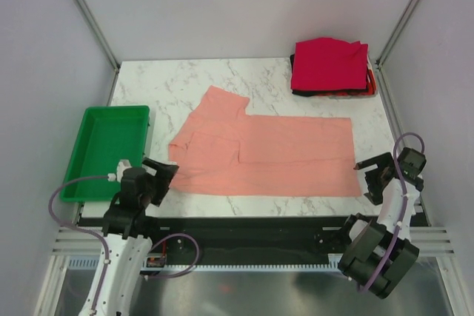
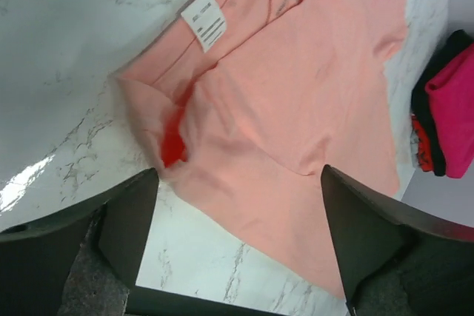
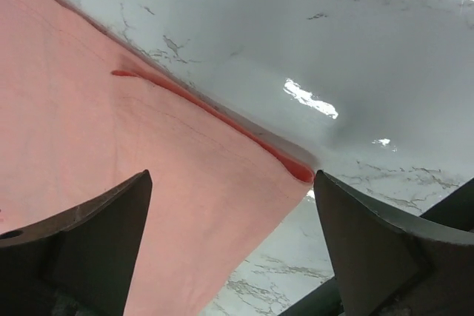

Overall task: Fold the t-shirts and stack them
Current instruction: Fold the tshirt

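Two robot arms hover with jaws spread wide over a salmon-pink t-shirt (image 1: 266, 155) that lies flat on the white marble table (image 1: 185, 83), stretched crosswise along the near half of the surface. The left gripper (image 1: 164, 175) hangs above the shirt's collar end by the near left corner of the surface, its dark fingers (image 2: 126, 220) parted and clasping nothing; from its wrist camera the cloth sits loose and rumpled below, a white label (image 2: 204, 21) showing at the neckline. The right gripper (image 1: 372, 175) stands just off the shirt's hem end near the right edge of the surface, likewise released, and its wrist camera shows the shirt's near right corner lying on the marble between the open fingers (image 3: 96, 242) with nothing pinched. One sleeve of the pink shirt juts toward the far edge at the left, while the body reads as a long rectangle with a fold line along it. At the far right corner of the surface sits a pile of folded t-shirts, a crimson red one (image 1: 328, 64) on top, with black (image 1: 307, 92) and orange-red (image 1: 348, 92) edges peeking from beneath. A green tray (image 1: 107, 153) rests along the left edge, close beside the left arm.
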`<action>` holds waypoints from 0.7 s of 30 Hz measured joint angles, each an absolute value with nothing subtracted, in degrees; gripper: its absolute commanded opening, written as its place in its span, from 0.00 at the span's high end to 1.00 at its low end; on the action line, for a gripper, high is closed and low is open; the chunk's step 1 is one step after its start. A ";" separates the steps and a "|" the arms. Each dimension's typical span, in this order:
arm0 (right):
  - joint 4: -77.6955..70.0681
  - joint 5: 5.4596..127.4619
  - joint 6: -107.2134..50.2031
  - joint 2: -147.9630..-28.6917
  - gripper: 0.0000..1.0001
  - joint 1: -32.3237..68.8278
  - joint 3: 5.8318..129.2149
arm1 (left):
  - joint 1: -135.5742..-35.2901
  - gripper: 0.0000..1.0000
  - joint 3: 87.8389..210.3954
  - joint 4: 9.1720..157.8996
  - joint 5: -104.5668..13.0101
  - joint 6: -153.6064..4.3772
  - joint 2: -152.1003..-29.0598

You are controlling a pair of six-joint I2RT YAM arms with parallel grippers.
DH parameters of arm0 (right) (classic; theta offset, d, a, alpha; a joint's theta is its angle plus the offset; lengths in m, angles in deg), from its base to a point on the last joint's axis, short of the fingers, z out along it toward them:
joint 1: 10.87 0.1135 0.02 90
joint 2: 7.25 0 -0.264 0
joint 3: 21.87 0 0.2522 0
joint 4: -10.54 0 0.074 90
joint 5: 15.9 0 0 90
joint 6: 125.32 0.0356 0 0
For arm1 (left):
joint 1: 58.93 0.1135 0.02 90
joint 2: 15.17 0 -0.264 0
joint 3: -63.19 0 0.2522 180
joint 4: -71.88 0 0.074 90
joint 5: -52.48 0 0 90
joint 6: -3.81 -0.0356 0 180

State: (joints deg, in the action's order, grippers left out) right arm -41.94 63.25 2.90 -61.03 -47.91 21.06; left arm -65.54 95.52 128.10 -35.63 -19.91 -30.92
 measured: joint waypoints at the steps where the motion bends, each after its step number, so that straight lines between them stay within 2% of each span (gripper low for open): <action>1: -42.48 63.45 2.92 -60.74 0.02 -47.91 21.69 | -65.54 0.00 96.24 128.93 -34.99 -19.74 -29.46; 4: -43.34 63.29 2.98 -61.57 0.02 -47.91 25.58 | -65.54 0.02 101.39 128.53 -32.61 -21.12 -31.51; 6: -42.16 62.79 2.96 -63.30 0.02 -47.30 28.49 | -65.54 0.08 107.54 126.06 -31.34 -23.74 -38.40; 7: -41.00 62.68 2.94 -64.28 0.02 -46.53 29.71 | -65.54 0.09 110.84 124.23 -31.10 -25.53 -43.05; 10: -38.77 64.19 2.53 -69.03 0.02 -40.41 34.04 | -65.54 0.08 119.38 116.08 -31.04 -31.19 -57.94; 13: -38.62 67.18 0.21 -78.86 0.02 -32.52 42.91 | -65.54 0.06 129.31 109.04 -31.34 -38.51 -76.58; 17: -37.98 70.68 -3.79 -93.31 0.10 -27.32 56.27 | -65.50 0.07 151.43 105.93 -33.59 -48.02 -104.84; 21: -37.74 72.84 -5.45 -104.15 0.19 -26.49 65.34 | -65.44 0.10 170.05 104.67 -37.92 -53.66 -124.27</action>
State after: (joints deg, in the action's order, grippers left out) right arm -37.74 72.84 -5.45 -104.15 -26.49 65.34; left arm -65.44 170.05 104.67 -37.92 -53.66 -124.27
